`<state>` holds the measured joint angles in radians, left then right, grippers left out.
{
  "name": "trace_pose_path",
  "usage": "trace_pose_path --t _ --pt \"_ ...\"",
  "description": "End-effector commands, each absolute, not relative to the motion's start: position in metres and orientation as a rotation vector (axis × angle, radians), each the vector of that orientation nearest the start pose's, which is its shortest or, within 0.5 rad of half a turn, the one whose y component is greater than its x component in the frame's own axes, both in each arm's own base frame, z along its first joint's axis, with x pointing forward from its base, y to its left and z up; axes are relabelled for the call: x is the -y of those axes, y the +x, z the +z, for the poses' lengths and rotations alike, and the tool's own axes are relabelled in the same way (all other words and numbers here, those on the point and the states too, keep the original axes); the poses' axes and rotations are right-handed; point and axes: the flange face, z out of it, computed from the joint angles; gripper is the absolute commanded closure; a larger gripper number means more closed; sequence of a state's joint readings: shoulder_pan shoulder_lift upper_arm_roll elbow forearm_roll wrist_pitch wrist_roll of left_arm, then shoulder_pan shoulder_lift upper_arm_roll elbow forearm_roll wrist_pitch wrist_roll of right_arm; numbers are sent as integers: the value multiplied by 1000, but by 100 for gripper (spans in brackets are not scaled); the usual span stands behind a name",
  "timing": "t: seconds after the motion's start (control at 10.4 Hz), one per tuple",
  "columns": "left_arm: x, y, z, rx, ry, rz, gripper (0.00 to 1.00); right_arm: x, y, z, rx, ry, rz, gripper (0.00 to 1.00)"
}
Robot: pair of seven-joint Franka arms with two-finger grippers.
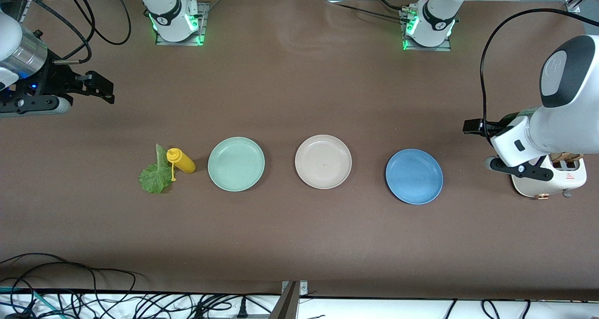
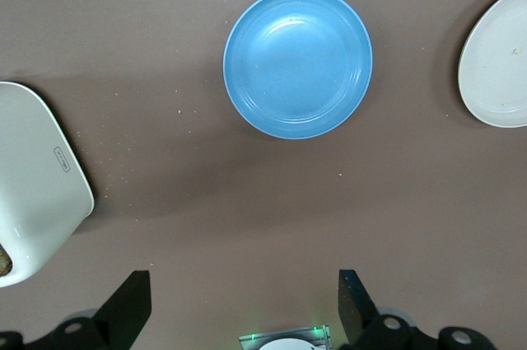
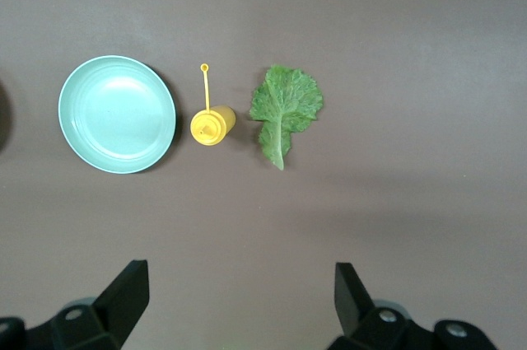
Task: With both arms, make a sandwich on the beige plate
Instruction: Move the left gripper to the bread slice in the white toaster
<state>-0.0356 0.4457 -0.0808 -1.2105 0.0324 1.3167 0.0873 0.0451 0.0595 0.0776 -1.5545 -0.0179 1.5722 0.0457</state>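
The beige plate [image 1: 323, 161] lies bare mid-table between a mint-green plate [image 1: 236, 163] and a blue plate [image 1: 414, 176]; its edge also shows in the left wrist view [image 2: 498, 62]. A green lettuce leaf [image 1: 156, 174] lies flat beside a yellow bottle [image 1: 181, 161], and it shows in the right wrist view [image 3: 284, 109]. Brown bread [image 1: 567, 158] sticks out of a white toaster [image 1: 554, 178], mostly hidden by the left arm. My left gripper [image 1: 473, 126] [image 2: 243, 284] is open and empty, up by the toaster. My right gripper [image 1: 99, 87] [image 3: 241, 276] is open and empty, up over the table's right-arm end.
The yellow bottle [image 3: 212, 125] stands upright between the lettuce and the mint-green plate [image 3: 117, 114]. The toaster [image 2: 33, 177] stands at the left arm's end, past the blue plate [image 2: 297, 62]. Loose cables hang along the table's near edge [image 1: 140, 305].
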Motion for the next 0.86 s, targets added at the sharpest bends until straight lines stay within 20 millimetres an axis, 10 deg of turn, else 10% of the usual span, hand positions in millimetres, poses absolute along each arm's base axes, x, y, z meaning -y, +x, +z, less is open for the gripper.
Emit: trace_pose_path --t 0.0,0.77 --pt "56 644 506 -312 -3096 521 0 -67 569 601 115 -3162 55 0" --pt "49 652 523 -294 -3119 350 0 -56 578 596 106 -3162 31 0"
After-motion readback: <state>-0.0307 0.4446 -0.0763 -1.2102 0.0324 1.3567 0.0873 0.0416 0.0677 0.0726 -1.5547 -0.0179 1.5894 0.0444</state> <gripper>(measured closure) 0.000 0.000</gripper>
